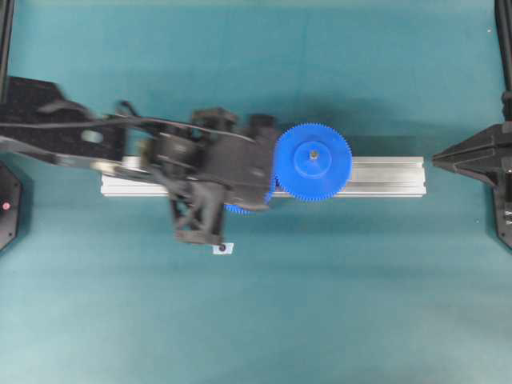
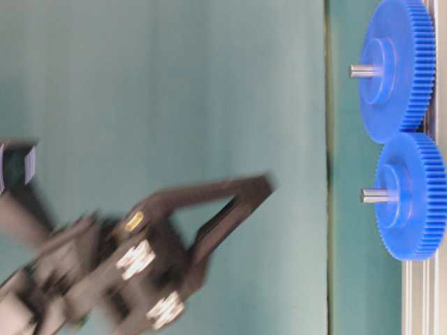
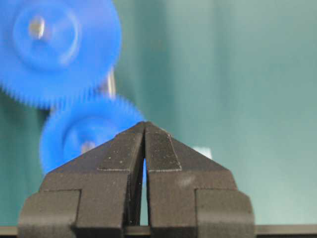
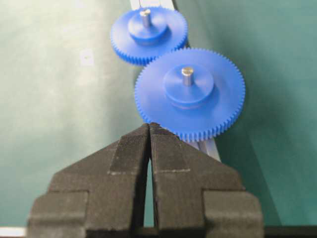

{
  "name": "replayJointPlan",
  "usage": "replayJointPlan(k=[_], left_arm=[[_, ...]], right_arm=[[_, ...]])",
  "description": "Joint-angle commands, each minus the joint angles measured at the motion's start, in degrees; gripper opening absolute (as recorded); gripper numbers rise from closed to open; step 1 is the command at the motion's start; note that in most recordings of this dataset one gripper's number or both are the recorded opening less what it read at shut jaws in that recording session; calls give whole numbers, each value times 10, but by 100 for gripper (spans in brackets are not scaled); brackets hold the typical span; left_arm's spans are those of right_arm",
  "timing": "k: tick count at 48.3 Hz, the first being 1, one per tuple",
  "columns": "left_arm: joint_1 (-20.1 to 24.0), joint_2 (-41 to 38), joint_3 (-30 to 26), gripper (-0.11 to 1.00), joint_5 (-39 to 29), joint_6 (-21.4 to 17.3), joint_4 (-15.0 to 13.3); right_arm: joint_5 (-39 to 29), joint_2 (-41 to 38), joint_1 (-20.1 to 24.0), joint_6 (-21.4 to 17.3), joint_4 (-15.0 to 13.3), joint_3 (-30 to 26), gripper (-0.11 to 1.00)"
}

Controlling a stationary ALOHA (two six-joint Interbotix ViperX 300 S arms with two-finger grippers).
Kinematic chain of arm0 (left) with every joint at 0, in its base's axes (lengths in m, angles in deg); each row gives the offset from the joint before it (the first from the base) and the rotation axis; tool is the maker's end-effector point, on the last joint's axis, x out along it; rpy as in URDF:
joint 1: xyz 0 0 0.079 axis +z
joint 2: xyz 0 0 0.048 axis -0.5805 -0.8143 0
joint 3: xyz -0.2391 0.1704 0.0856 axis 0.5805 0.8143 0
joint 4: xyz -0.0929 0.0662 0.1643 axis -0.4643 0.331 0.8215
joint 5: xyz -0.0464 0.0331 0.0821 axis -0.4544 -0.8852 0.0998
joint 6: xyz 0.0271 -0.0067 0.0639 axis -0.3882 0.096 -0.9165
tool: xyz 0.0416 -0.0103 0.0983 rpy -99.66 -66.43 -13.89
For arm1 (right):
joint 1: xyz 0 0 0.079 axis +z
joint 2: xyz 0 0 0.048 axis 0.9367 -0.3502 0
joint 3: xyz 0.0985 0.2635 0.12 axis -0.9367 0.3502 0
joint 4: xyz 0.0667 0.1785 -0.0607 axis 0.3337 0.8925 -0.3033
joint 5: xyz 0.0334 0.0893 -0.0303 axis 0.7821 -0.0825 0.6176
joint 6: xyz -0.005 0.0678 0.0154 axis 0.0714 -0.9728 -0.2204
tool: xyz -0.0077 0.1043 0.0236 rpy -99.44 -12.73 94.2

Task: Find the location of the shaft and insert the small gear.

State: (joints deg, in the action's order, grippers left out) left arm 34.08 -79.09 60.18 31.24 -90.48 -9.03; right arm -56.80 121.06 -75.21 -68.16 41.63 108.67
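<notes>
The small gear [image 4: 148, 34] is blue and sits on the aluminium rail [image 1: 384, 176] with the shaft [image 4: 145, 17] standing up through its hub. It meshes with the larger blue gear [image 4: 190, 94]. From overhead only a blue sliver of the small gear [image 1: 240, 210] shows under my left arm. At table level the small gear [image 2: 412, 199] and the shaft [image 2: 374, 196] are in plain sight. My left gripper [image 3: 144, 125] is shut and empty, raised well off the rail [image 2: 262, 185] and blurred. My right gripper [image 4: 149, 125] is shut and empty, off the rail's right end [image 1: 436, 160].
The larger gear [image 1: 312, 162] has its own grey pin [image 4: 187, 75]. A small white tag [image 1: 223, 249] lies on the teal table in front of the rail. Black arm bases stand at the left [image 1: 8, 204] and right [image 1: 500, 172] edges.
</notes>
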Motion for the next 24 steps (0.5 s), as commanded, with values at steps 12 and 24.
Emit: replayJointPlan(k=[12, 24], left_arm=[[4, 122, 76, -2, 48, 1, 2], [12, 164, 132, -2, 114, 19, 2]], right_arm=[[4, -4, 1, -4, 0, -7, 5], [16, -4, 1, -5, 0, -8, 5]])
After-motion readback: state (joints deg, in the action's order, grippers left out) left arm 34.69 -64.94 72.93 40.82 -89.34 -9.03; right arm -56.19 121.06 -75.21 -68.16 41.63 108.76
